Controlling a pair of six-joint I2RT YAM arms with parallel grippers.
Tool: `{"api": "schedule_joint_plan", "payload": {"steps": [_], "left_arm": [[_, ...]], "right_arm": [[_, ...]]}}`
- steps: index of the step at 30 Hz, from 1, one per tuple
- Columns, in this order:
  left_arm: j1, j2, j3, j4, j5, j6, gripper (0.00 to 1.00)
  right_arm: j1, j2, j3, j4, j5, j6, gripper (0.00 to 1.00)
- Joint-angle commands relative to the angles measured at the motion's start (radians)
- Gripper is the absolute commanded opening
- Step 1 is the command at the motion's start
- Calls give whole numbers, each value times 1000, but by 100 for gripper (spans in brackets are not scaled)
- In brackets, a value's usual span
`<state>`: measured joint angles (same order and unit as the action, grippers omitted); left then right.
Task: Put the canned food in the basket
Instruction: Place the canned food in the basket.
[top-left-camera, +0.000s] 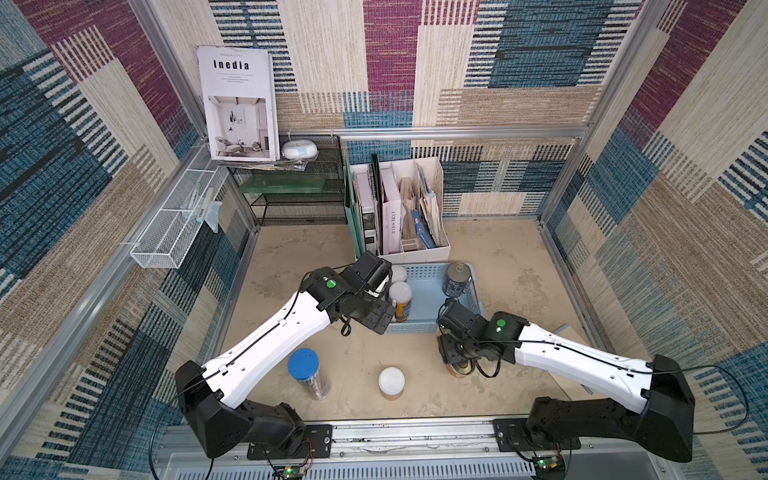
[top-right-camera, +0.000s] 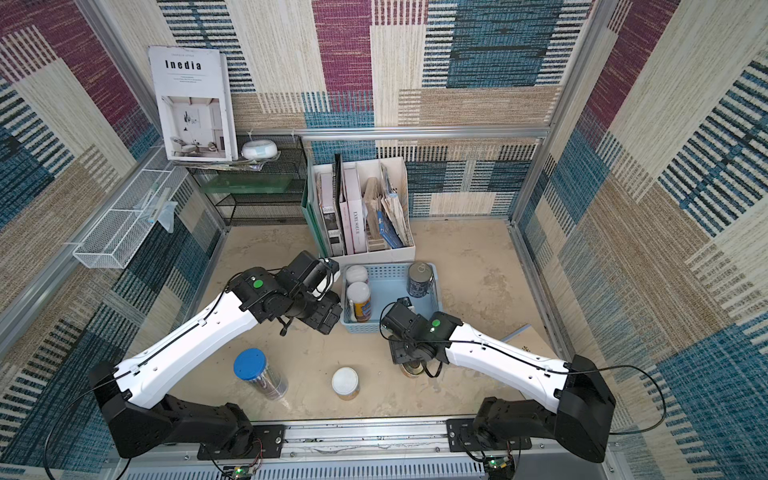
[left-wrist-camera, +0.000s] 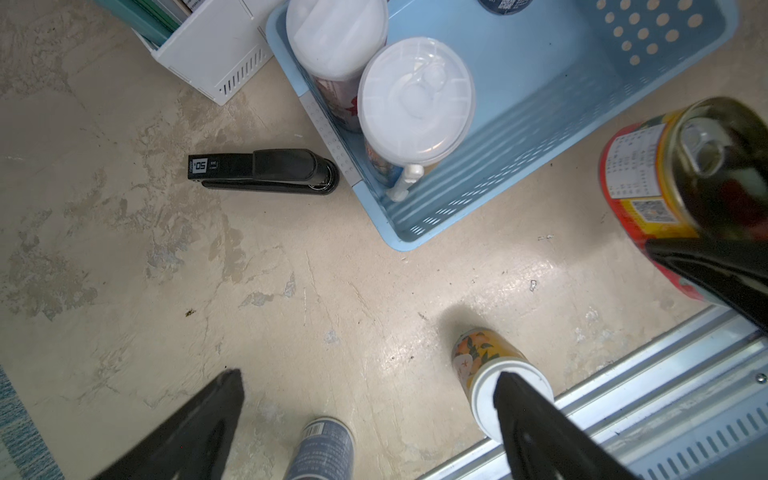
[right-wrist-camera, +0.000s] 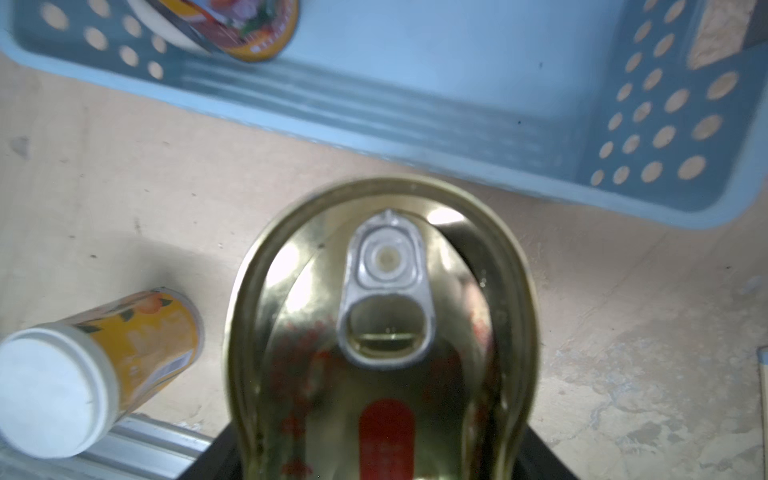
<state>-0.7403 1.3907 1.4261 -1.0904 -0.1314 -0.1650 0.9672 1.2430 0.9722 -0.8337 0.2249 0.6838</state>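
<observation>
Three cans (top-left-camera: 401, 301) stand in the basket (top-left-camera: 428, 293), one yellow can (top-left-camera: 391, 382) nearer; right gripper (top-left-camera: 456, 358) pinches the one gold tin (right-wrist-camera: 382, 353), left gripper (left-wrist-camera: 370, 376) spread.

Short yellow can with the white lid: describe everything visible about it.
The short yellow can stands upright on the table, outside the blue basket, near the front rail. It has a flat white plastic-looking lid and a yellow label printed with oranges and leaves. Nothing touches it.
</observation>
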Motion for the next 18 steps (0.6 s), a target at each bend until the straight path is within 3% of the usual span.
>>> {"api": "schedule_joint_plan", "payload": {"steps": [1, 7, 18], "left_arm": [[7, -21, -17, 17, -1, -9, 99], [20, -60, -61, 24, 6, -24, 99], [21, -130, -127, 22, 24, -46, 99]], "right_arm": [[1, 0, 63, -65, -6, -19, 64], [-9, 51, 192, -66, 45, -71, 69], [-214, 295, 426, -34, -16, -256, 71]]}}
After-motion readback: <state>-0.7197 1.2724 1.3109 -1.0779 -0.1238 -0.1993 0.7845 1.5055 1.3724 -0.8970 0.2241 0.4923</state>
